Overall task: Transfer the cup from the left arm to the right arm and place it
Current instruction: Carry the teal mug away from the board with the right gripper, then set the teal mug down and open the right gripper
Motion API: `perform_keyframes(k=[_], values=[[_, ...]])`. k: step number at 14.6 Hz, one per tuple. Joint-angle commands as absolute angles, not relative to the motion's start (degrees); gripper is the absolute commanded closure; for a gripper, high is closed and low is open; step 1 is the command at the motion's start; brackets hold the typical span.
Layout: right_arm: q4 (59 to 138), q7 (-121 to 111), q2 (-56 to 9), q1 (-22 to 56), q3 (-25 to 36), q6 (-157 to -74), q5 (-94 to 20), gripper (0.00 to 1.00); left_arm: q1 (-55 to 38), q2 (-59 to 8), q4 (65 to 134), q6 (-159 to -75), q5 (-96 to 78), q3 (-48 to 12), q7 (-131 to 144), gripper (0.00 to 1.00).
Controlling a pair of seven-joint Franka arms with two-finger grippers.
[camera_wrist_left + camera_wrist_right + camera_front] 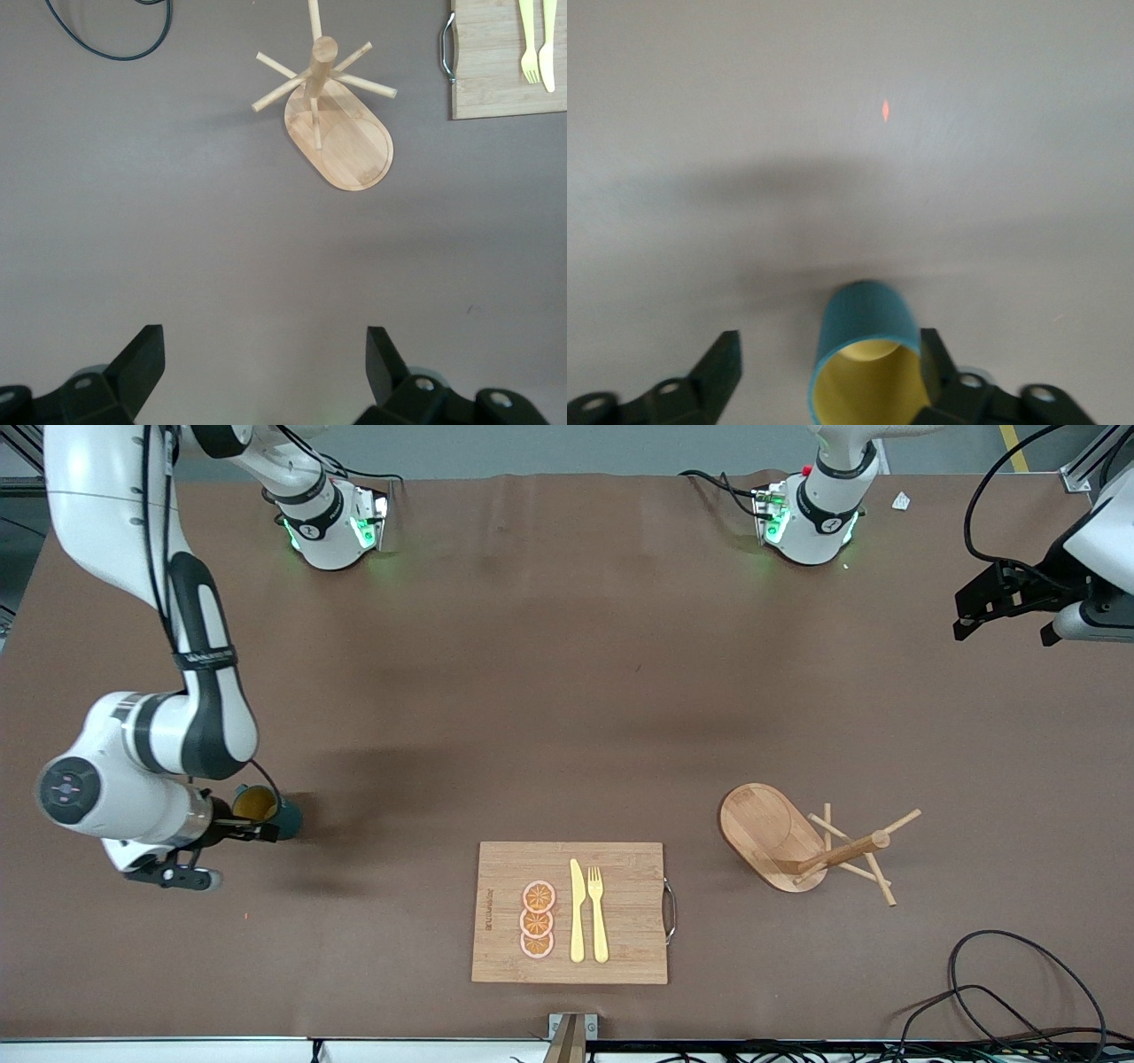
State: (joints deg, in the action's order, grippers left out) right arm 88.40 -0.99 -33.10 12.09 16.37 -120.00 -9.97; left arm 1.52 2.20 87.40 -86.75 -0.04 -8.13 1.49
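Teal-green outside and mustard-yellow inside, the cup [264,808] is upright at the right arm's end of the brown surface [549,691], its mouth facing up. That gripper is low over the surface at the cup. In the right wrist view the fingers are spread wide: one finger [935,363] touches the cup [864,350] wall, while the other finger [719,367] stands clear of it with a gap between. The cup is therefore not clamped; whether it rests fully on the surface cannot be told.

Toward the middle of the surface, near the front camera, lies a bamboo cutting board [571,912] with a metal handle. On it are three orange slices [537,919] in a row, a yellow knife [577,911] and a yellow fork [598,914] side by side.

A wooden mug tree [811,841] stands on its oval base toward the left arm's end.

The left gripper [1005,607] waits high over the surface at the left arm's end. Its fingers [142,359] are fully released and hold nothing.
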Motion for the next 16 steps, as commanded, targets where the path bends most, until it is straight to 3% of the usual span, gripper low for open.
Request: perform_keyframes(k=[1,13,16], values=[[87.55,-5.45,-27.61,10.02,15.56,-118.83,-10.72,0.00,1.76,3.34,88.51,-87.28,-0.62,-9.23,4.13,0.00],[86.66,-5.10,-8.71,8.88,16.17,-99.42,-7.03,0.00,2.11,2.55,87.89,-86.84,1.14,-9.32,2.64,0.00],[87.80,-3.18,-5.46,9.93,15.56,-97.91,-1.86,0.00,2.11,2.55,87.80,-86.84,1.58,-9.23,2.64,0.00]])
